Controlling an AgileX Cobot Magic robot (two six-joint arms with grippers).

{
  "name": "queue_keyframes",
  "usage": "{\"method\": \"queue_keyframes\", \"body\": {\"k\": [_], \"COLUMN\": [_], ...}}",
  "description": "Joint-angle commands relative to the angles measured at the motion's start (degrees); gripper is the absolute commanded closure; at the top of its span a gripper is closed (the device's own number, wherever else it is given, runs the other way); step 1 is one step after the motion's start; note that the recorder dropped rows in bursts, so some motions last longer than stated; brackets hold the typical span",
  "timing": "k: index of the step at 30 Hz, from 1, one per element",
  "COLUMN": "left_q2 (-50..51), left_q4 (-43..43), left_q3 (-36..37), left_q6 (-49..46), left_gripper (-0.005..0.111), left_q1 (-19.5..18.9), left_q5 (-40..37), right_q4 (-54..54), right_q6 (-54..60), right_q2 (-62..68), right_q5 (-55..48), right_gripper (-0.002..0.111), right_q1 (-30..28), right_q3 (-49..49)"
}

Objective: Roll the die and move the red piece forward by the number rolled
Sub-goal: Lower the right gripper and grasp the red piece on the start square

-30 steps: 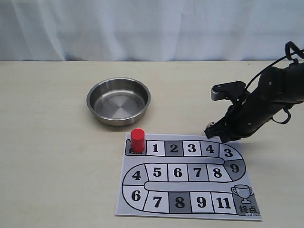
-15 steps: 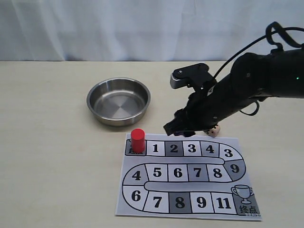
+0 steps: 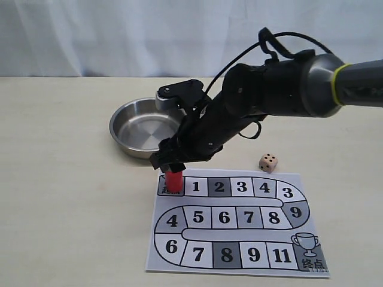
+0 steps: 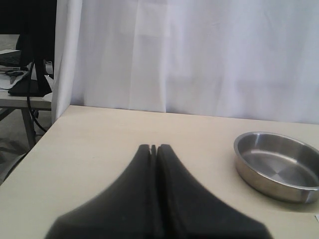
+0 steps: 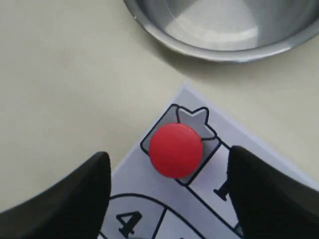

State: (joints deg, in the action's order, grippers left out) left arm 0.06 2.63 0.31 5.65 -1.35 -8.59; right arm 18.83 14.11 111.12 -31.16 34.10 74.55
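Note:
The red piece (image 3: pixel 173 180) (image 5: pixel 175 150) stands upright on the grey start square at the top left of the paper game board (image 3: pixel 233 220). My right gripper (image 3: pixel 172 164) (image 5: pixel 167 172) hangs open just above it, one finger on each side, neither touching it. The die (image 3: pixel 268 162), a tan cube with black dots, rests on the table just beyond the board's far edge near square 4, its top showing several dots. My left gripper (image 4: pixel 153 148) is shut and empty, off to the left over bare table; it does not show in the exterior view.
A steel bowl (image 3: pixel 149 127) (image 4: pixel 277 166) (image 5: pixel 219 30) sits empty just behind the board's start corner, close to my right arm. A white curtain (image 3: pixel 179 36) closes off the back of the table.
My right arm has swung left from the die's spot near the board's top right corner, leaving the die on the table. It now hovers over the red piece.

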Motion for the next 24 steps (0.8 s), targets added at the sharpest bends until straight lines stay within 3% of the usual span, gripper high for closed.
{"method": "queue_keyframes", "body": {"k": [1, 24], "left_q2": [-0.1, -0.1], "left_q4": [-0.1, -0.1], "left_q3": [-0.3, -0.3], "left_q6": [0.1, 0.1], "left_gripper": [0.107, 0.107], "left_q1": [0.0, 0.0], "left_q5": [0.5, 0.4], "right_q4": [0.2, -4.3], "right_q6": [0.2, 0.6], "right_q2": [3.7, 8.8], "right_q5": [-0.2, 5.5], "right_gripper": [0.045, 0.050], "right_q1": [0.6, 1.4], "right_q3": [3.4, 3.5]}}
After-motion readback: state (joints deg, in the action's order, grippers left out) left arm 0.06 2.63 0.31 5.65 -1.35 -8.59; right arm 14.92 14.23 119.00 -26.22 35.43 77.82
